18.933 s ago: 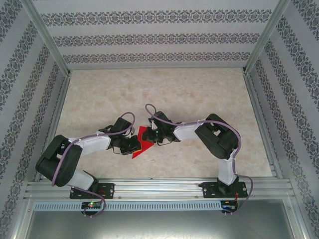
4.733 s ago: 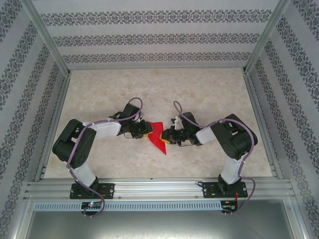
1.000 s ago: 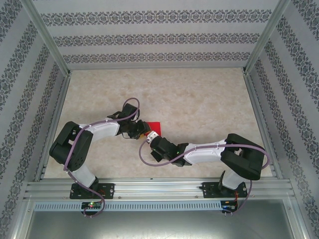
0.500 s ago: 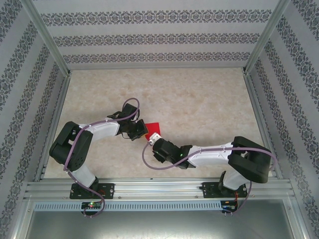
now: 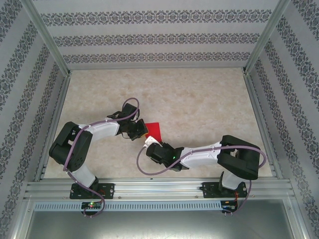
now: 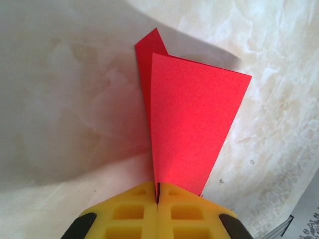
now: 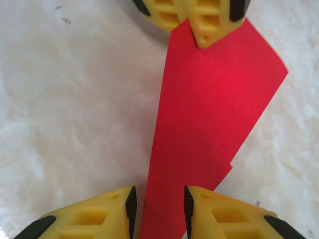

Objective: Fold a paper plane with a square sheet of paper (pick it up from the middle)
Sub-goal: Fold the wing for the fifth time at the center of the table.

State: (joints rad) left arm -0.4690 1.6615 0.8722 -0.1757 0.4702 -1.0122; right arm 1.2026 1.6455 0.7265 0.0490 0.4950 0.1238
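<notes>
Paper plane (image 6: 189, 124), narrow end in left hand (image 6: 157, 191), lengthwise toward right hand (image 7: 159, 200)

No text, label, brand or number is legible anywhere; the square sheet of paper (image 6: 189, 124) is plain red.

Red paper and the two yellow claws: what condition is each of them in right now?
red paper: folded into layers, tapering to a narrow end that is pinched.
left gripper: shut on the paper's narrow end.
right gripper: open, fingers apart either side of the paper's other end, not pinching it.
</notes>
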